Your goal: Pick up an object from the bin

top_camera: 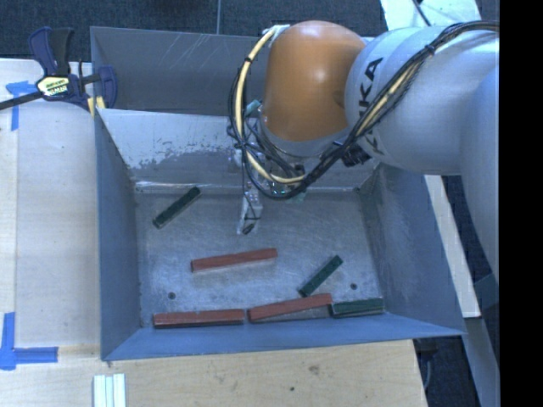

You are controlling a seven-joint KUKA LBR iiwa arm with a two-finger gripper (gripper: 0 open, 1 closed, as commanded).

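Observation:
My gripper (249, 216) hangs below the orange dome in the upper middle of the bin, its thin fingertips close together with nothing seen between them. A reddish-brown flat bar (233, 261) lies just below the fingertips on the bin floor, nearly level. A dark green short bar (176, 207) lies tilted to the left of the gripper, near the back wall.
Along the front wall lie two more reddish-brown bars (198, 318) (289, 309) and a dark green bar (356, 309). Another dark green bar (320, 275) lies tilted at the right centre. The arm and its cables cover the bin's upper right.

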